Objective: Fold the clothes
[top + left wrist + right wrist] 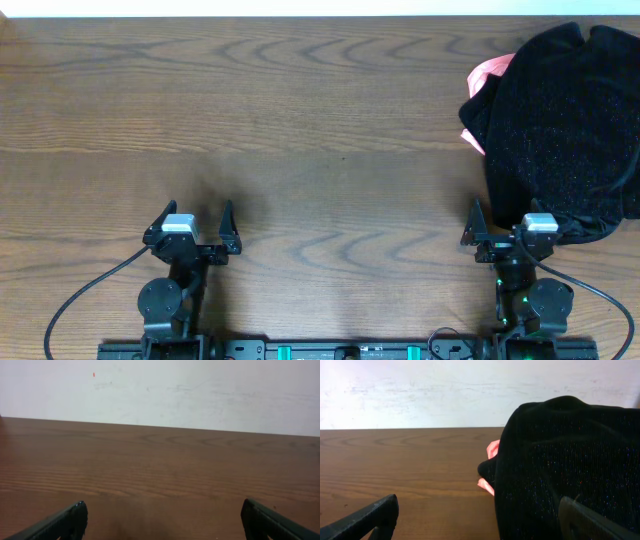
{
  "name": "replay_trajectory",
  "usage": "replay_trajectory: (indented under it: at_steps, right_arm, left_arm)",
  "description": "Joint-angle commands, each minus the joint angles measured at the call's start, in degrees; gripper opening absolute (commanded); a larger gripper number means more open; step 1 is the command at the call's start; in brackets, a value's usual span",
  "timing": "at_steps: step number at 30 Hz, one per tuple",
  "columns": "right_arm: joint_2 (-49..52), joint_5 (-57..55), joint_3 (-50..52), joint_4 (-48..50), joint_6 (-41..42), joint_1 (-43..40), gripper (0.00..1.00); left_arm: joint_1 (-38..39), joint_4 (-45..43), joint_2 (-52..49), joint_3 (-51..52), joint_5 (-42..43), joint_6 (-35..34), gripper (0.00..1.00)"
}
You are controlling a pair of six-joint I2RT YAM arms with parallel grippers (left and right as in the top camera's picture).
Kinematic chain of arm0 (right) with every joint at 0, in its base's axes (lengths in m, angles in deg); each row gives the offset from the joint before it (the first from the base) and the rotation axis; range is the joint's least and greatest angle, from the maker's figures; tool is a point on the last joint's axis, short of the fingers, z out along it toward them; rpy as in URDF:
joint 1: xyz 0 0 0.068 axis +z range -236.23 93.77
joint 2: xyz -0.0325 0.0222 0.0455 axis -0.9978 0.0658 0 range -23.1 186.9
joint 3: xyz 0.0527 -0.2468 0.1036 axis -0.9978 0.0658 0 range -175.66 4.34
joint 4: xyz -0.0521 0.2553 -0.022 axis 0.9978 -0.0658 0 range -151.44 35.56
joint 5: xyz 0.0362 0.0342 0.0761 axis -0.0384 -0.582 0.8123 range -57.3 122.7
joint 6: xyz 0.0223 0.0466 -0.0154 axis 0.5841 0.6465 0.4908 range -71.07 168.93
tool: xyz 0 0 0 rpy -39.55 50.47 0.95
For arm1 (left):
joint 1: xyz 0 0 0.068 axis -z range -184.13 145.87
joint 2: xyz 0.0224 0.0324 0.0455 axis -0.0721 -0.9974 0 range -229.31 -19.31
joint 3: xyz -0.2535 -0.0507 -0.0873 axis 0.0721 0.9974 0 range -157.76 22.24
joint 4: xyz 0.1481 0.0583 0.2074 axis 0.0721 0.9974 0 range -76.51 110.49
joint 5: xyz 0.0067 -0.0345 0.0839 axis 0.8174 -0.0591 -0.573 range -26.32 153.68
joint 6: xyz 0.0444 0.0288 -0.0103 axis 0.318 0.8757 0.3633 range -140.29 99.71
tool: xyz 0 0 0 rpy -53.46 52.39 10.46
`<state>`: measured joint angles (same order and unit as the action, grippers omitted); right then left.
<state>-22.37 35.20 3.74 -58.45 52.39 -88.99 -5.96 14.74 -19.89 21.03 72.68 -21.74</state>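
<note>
Left gripper [197, 218]: jaws spread wide, nothing between them, by the table's [300, 120] near edge, toward its left corner.
Right gripper [510, 225]: jaws spread wide, holding nothing, by the near edge toward the right corner; the heap's near hem is just beside it, contact unclear.
Clothes [560, 120]: black glittery knit heaped along the right edge, up toward the far right corner.
Pink cloth [488, 72]: peeks from under the heap's left side.

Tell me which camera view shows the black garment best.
Overhead: it shows the black garment as a bunched heap at the right of the table, something pink peeking out, though the frame edge crops it. The right wrist view sees only its near side, glittery specks visible. The left wrist view shows none of it.
</note>
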Motion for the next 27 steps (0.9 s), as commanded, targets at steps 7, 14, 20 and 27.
replay_trajectory:
  at_steps: [7, 14, 20, 27]
  right_arm:
    - [-0.33, -6.25, 0.28, 0.20, -0.61, 0.48, 0.99]
    - [-0.33, -6.14, 0.28, 0.20, -0.55, 0.48, 0.99]
    - [-0.33, -6.14, 0.28, 0.22, -0.57, 0.48, 0.99]
    - [-0.33, -6.05, 0.28, 0.42, -0.48, 0.48, 0.99]
  left_arm:
    - [-0.24, 1.86, 0.24, 0.98, 0.79, 0.17, 0.98]
    - [-0.24, 1.86, 0.24, 0.98, 0.79, 0.17, 0.98]
    - [-0.24, 1.86, 0.24, 0.98, 0.79, 0.17, 0.98]
    - [-0.26, 1.57, 0.24, 0.98, 0.76, 0.17, 0.98]
